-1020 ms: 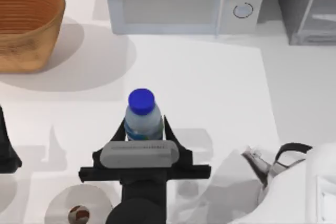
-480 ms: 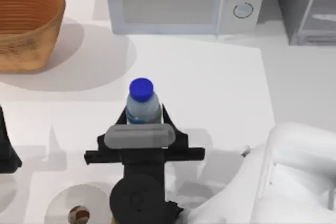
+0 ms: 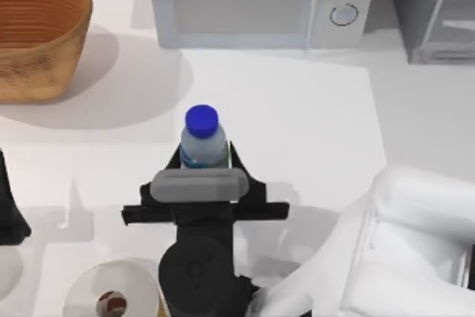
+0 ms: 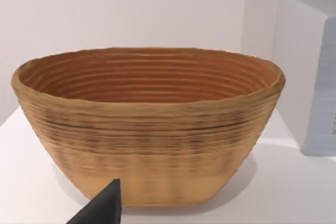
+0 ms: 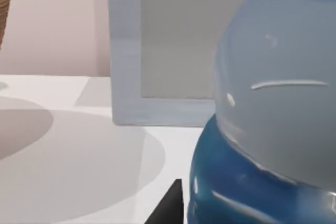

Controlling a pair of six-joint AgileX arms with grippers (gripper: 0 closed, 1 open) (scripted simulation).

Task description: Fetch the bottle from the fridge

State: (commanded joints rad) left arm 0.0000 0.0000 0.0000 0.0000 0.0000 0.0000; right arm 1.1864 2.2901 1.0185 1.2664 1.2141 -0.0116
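At the frame's centre, the right claw [image 3: 203,155] is clenched around the upright bottle [image 3: 202,141] on the counter [image 3: 297,116]; the left claw's [image 3: 9,213] state can't be told, at the left edge.

No readable text, labels or numbers anywhere

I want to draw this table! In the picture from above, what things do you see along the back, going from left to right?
Basket → microwave → fridge.
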